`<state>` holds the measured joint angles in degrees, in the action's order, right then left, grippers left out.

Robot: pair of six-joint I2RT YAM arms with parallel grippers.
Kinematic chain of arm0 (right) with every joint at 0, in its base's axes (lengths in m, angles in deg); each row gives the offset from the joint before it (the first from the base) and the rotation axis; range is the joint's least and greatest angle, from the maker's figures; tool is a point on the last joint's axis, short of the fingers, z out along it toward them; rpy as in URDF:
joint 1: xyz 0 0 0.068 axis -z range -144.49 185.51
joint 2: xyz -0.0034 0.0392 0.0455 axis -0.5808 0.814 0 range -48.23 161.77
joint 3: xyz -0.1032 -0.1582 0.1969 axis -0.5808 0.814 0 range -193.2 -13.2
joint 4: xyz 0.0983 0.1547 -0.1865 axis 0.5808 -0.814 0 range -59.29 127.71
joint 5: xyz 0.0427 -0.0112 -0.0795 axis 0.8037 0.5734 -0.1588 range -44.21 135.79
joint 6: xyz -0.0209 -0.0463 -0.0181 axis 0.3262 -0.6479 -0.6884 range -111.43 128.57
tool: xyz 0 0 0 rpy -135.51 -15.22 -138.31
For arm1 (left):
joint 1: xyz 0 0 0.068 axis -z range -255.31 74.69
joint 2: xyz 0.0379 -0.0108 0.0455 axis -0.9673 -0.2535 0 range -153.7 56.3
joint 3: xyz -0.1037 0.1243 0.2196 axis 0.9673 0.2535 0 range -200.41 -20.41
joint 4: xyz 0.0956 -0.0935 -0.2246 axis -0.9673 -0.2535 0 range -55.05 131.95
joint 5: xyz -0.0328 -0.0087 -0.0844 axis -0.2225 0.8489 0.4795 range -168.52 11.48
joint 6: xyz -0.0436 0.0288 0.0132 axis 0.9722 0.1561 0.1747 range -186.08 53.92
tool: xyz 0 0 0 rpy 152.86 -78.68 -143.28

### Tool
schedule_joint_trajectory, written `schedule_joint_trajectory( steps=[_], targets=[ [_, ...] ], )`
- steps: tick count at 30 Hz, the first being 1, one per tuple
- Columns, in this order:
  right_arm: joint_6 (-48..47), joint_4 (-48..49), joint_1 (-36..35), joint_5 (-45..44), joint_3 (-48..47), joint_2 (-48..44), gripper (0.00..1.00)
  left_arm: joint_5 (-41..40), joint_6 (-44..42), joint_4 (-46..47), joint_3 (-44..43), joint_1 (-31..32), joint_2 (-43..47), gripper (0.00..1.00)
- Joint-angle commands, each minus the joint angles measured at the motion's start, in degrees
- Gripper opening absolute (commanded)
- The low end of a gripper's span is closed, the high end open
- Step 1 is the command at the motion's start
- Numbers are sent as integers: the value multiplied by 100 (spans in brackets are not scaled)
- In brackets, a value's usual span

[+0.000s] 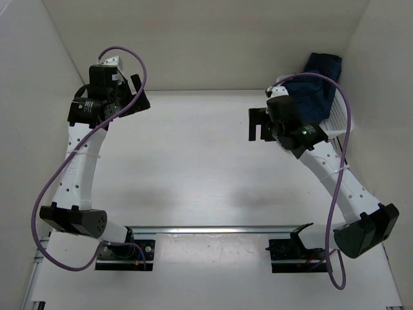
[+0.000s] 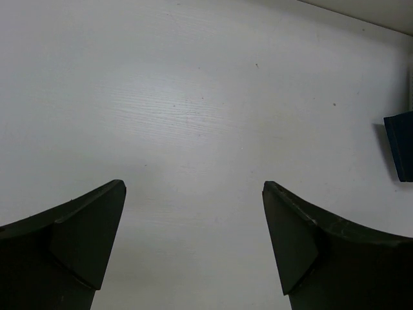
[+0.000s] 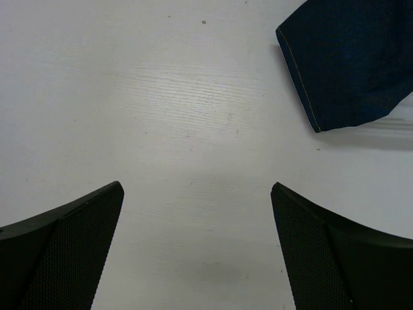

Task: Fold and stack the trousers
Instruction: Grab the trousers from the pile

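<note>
The trousers [image 1: 316, 87] lie as a bunched dark navy heap at the back right, partly on a white perforated tray [image 1: 337, 121]. In the right wrist view one hemmed end of the trousers [image 3: 348, 61], with tan stitching, lies on the table at the upper right. My right gripper [image 1: 257, 124] is open and empty, just left of the heap; in its own view the right gripper [image 3: 197, 187] hovers over bare table. My left gripper [image 1: 140, 97] is open and empty at the back left, far from the trousers; in its own view the left gripper [image 2: 193, 187] is over bare table.
White walls close the table at the back and on both sides. A dark blue corner [image 2: 400, 145] shows at the right edge of the left wrist view; I cannot tell what it is. The arm bases and a metal rail [image 1: 213, 228] sit at the near edge.
</note>
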<state>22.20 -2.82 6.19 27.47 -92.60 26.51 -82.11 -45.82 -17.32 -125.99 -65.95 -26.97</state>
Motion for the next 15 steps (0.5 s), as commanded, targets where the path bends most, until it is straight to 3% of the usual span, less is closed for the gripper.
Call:
schedule_joint_trajectory(
  steps=[1, 9, 12, 15],
  targets=[
    [166, 45, -3, -223, -313, -47, 100, -18, 14, -147, 29, -14, 47, 99],
    [220, -165, 49, -558, -252, -222, 100, 96, -91, -147, 187, -14, -14, 99],
    [219, -165, 469, -619, -200, -372, 92, 96, -91, -147, 239, -14, -67, 99],
    [158, -218, 1269, -365, -277, -372, 70, 149, -144, -95, 240, -14, -172, 99]
  ],
)
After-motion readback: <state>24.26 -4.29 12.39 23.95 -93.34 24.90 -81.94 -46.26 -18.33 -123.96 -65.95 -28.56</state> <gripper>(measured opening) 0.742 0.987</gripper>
